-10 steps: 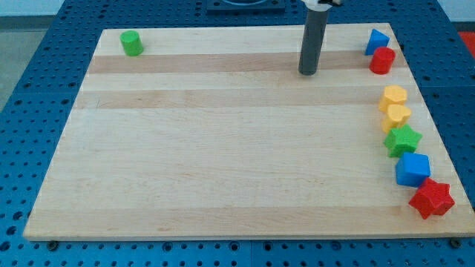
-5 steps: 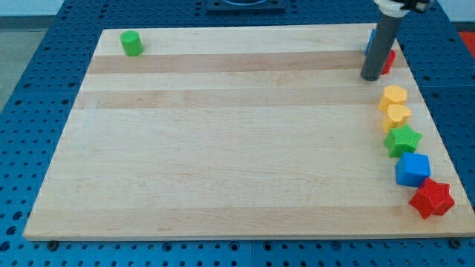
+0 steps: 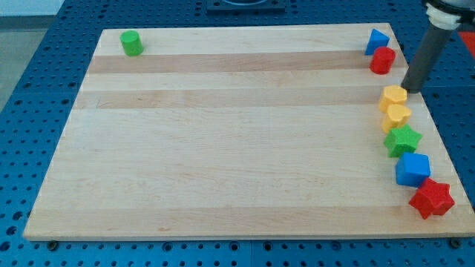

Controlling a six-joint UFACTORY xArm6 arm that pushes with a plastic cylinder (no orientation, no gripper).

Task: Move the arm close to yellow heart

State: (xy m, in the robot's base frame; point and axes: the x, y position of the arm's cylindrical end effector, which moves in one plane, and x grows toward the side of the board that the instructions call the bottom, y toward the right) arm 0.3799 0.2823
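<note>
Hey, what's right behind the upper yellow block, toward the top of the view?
Behind the upper yellow block is bare board, with my tip just to its upper right. Nothing looks hidden there; whether they touch is unclear.

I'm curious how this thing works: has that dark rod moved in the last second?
Yes. My tip has slid toward the view's right, past the red block, and now sits just right of the upper yellow block.

The view's top edge cut off my rod point(image 3: 428, 55); I could tell the two yellow blocks' point(image 3: 395, 106) shapes apart.
</note>
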